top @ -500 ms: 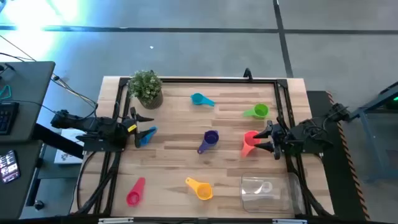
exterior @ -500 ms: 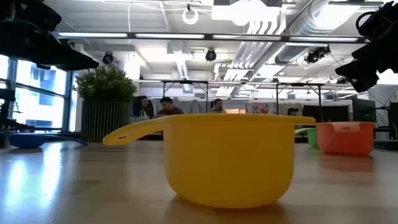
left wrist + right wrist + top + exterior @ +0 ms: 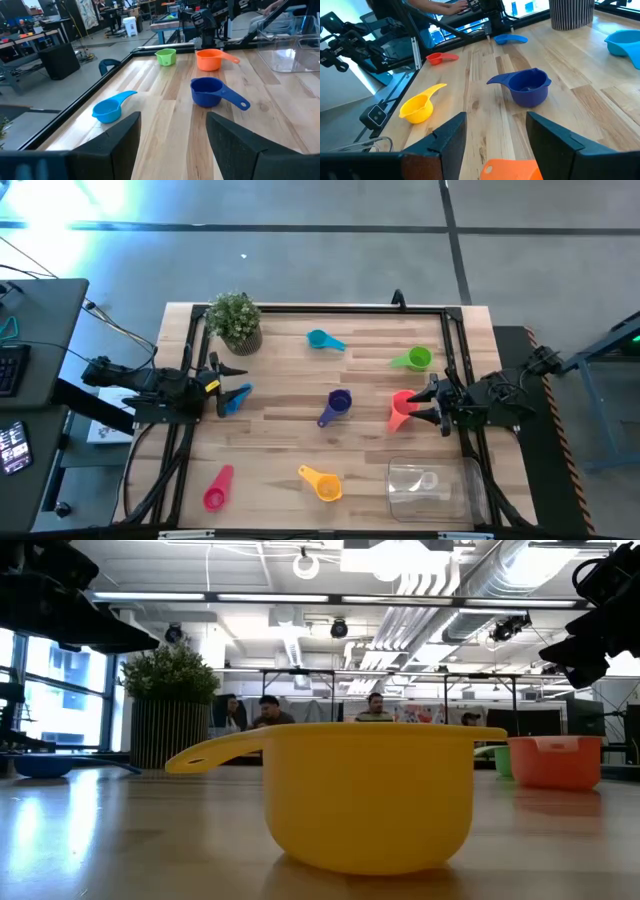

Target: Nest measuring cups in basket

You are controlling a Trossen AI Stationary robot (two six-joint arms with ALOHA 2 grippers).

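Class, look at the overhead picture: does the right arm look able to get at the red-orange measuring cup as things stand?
Probably yes. The right gripper hangs open at the table's right edge, right beside the red-orange cup, which lies directly ahead of its fingers in the wrist view. Nothing stands between them; the basket sits off to one side.

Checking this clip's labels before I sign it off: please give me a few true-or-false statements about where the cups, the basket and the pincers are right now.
1. The yellow cup lies inside the basket. False: it sits on the bare table, beside the basket.
2. The left pincer is open, next to the blue cup. True.
3. The right pincer has lifted the red-orange cup off the table. False: its fingers are open around nothing, and the cup rests on the wood just ahead of them.
4. The potted plant stands at the far left corner of the table. True.
5. The purple cup is stacked in the green cup. False: they lie apart.
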